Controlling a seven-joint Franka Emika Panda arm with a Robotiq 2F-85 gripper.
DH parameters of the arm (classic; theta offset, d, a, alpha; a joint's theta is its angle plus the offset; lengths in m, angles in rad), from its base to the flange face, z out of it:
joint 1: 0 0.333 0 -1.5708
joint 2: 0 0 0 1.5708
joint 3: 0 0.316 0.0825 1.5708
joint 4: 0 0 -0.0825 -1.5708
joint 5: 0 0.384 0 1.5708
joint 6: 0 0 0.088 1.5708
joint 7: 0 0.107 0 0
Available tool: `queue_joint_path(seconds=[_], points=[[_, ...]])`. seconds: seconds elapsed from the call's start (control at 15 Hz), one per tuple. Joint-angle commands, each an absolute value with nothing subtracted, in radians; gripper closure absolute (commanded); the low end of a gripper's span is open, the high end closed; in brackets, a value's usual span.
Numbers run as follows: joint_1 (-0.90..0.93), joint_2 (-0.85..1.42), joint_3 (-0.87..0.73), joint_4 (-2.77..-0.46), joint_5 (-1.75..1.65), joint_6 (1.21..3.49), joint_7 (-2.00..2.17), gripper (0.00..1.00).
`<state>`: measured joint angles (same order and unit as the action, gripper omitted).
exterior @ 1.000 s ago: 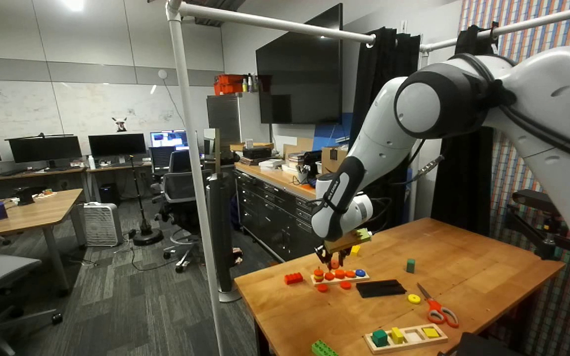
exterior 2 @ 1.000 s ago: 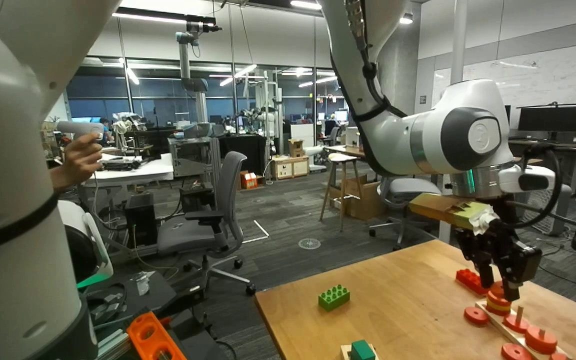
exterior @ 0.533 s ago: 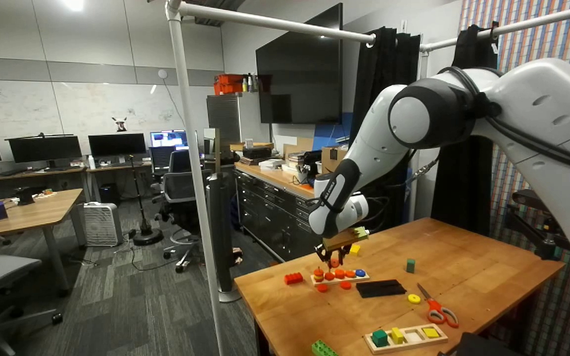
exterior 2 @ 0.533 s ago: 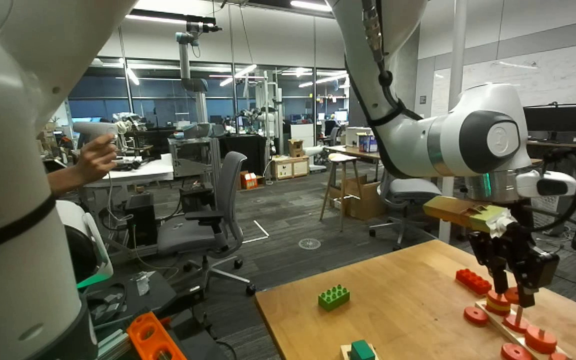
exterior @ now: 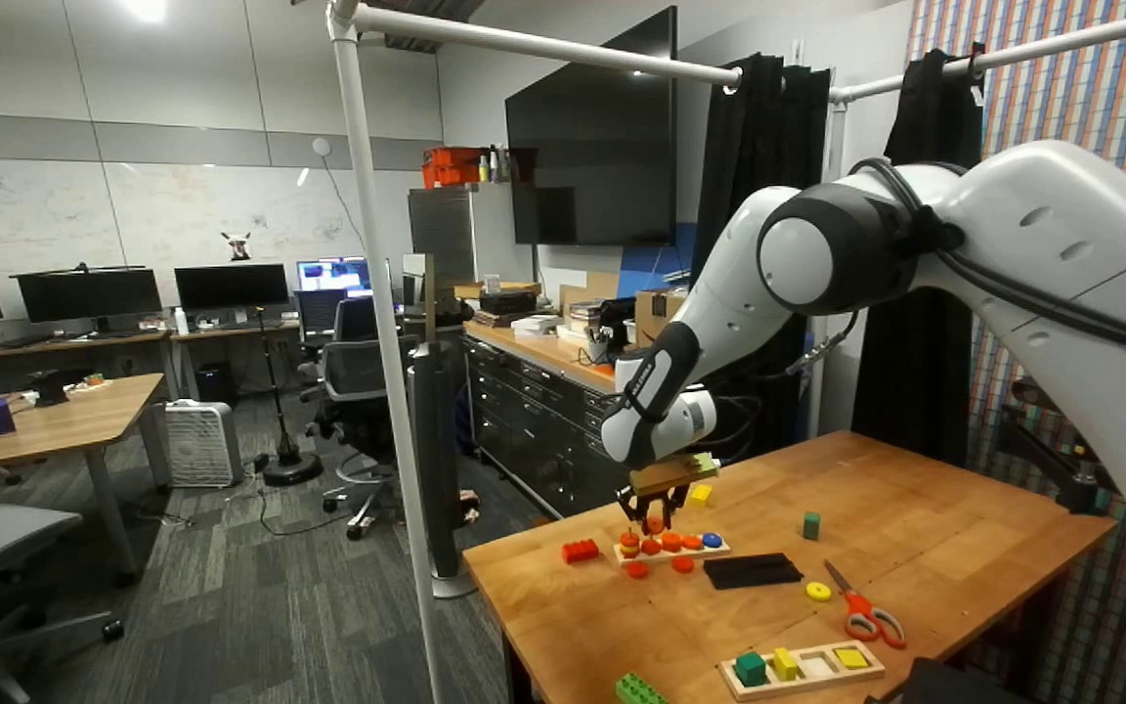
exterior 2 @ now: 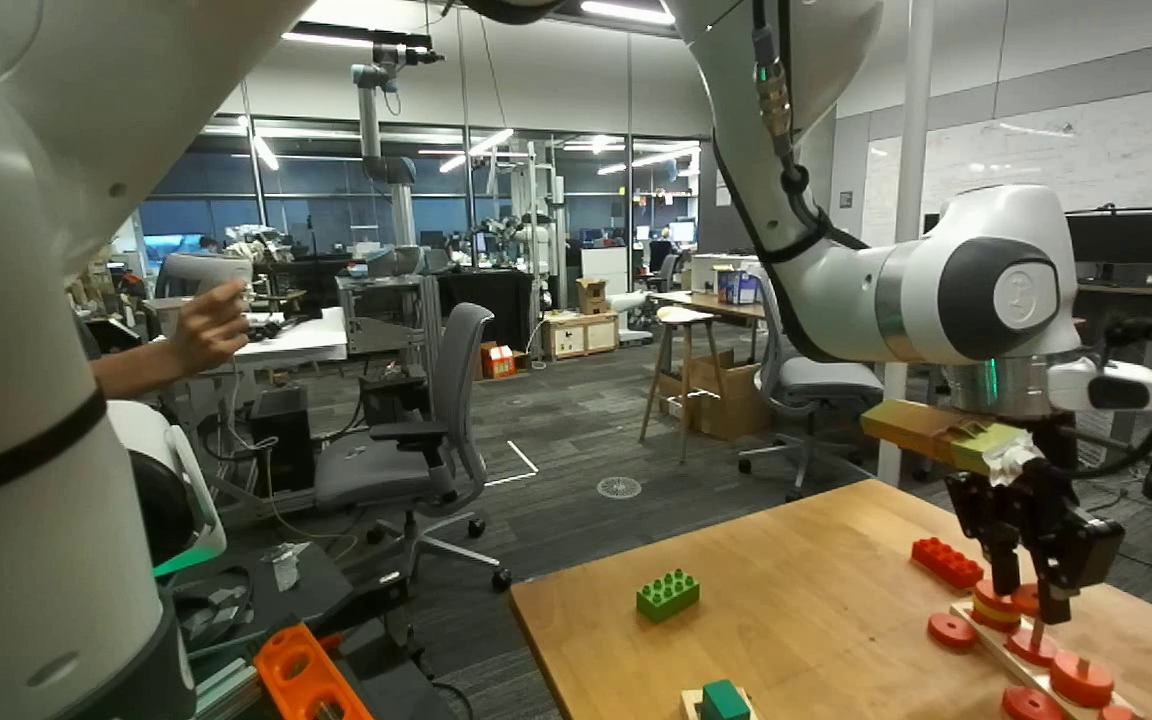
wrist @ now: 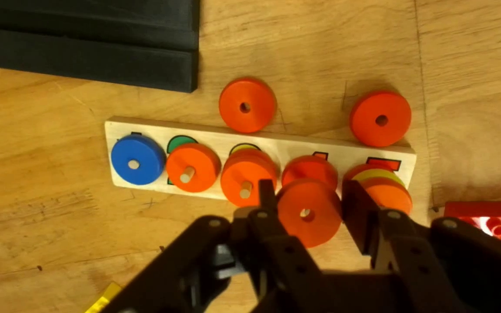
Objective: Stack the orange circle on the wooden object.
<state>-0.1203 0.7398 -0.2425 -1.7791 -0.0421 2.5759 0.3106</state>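
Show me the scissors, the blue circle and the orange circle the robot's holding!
Scissors (exterior: 856, 602): an exterior view, on the orange handles.
Blue circle (wrist: 145, 156): wrist view, on its flat face.
Held orange circle (wrist: 309, 196): wrist view, on its flat face, above its hole.

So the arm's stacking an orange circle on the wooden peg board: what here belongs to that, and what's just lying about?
Belongs to the job:
orange circle, held between the fingers
wooden peg board

Apparently just lying about:
two loose orange discs
scissors
loose yellow disc
green toy brick
red toy brick
tray of blocks
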Motion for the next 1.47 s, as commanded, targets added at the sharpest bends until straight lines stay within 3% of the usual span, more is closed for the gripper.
queue_joint_path(seconds=[0.0, 1.4], points=[[-0.149, 0.785, -0.221, -1.696, -0.006, 2.535, 0.282, 0.82], [-0.244, 0.84, -0.143, -1.578, 0.104, 2.416, 0.209, 0.82]])
